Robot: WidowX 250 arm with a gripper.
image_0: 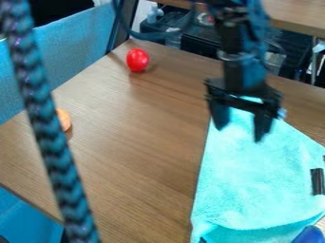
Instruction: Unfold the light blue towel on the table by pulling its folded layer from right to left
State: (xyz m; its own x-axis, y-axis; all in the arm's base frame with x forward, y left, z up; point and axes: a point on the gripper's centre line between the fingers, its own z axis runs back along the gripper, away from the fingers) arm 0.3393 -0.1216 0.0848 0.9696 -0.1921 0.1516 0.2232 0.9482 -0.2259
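- My pincer: fingers apart, pointing down over the upper part of the turquoise cloth; contact with it, cannot tell.
- Cloth: spread below my pincer on the right part of the wooden tabletop, narrow at the top, wider below, creased near its lower edge.
- Black object: at the cloth's right side.
- Blue object: at the cloth's lower right, partly in view.
- Red egg-shaped object: well apart, near the tabletop's far left corner.
- Orange object: left, partly behind a braided cord.
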